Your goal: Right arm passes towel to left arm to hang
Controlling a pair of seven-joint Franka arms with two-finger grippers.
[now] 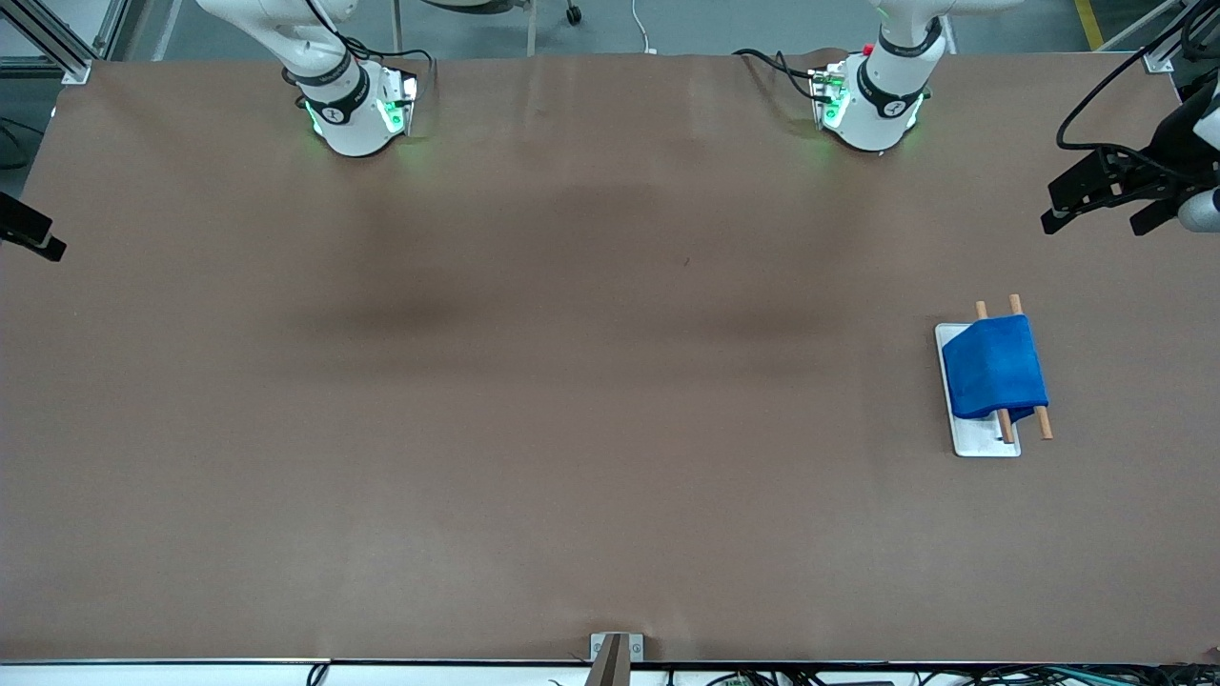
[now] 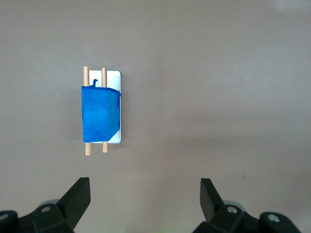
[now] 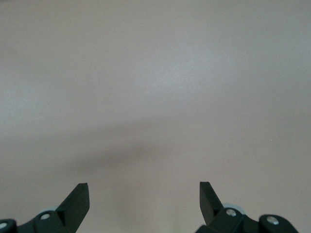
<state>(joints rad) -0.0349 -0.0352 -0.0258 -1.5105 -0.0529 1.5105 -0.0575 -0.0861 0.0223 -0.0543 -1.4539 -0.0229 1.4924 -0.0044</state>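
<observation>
Both grippers sitting high, jaws spread wide, holding nothing. Towel (image 1: 993, 367) already lying draped over rack (image 1: 982, 443) dowels, at left arm's end of desk (image 1: 572, 429). Rack long axis running toward front camera. Left gripper (image 2: 145, 196) looking down with towel ahead of jaws, well apart. Right gripper (image 3: 144, 196) hanging over bare desk, towel nowhere in its view. Left arm (image 1: 891, 86) nearer; hang looking done.

My brown table (image 1: 572, 429) fills the scene under soft, even light. At twelve o'clock, I see grey floor (image 1: 715, 24); at eleven, an aluminium frame post (image 1: 57, 43).
</observation>
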